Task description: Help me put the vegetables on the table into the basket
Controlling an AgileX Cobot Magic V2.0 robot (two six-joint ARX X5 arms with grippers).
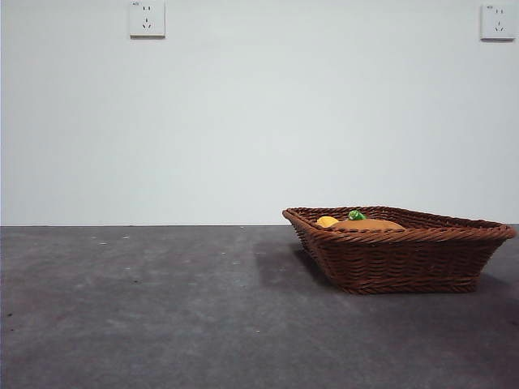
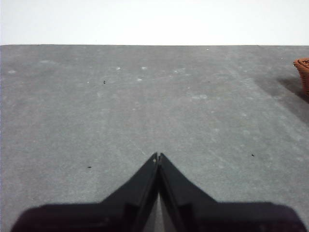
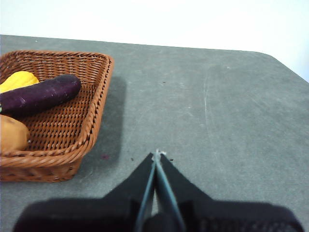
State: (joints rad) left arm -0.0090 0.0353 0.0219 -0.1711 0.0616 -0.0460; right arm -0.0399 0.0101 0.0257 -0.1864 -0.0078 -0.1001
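The brown wicker basket [image 1: 405,255] stands on the dark grey table [image 1: 162,308] at the right. Over its rim I see the brown potato [image 1: 366,225], the yellow piece [image 1: 327,220] and the eggplant's green cap [image 1: 356,215]. In the right wrist view the basket [image 3: 91,123] holds the purple eggplant [image 3: 41,95], the yellow piece [image 3: 18,79] and the potato [image 3: 10,134]. My right gripper [image 3: 157,155] is shut and empty over bare table beside the basket. My left gripper [image 2: 158,156] is shut and empty, far from the basket, whose edge [image 2: 302,72] just shows.
A white wall with two sockets [image 1: 147,19] [image 1: 497,21] stands behind the table. The table's far edge and rounded corner [image 3: 270,55] show in the right wrist view. No arm shows in the front view.
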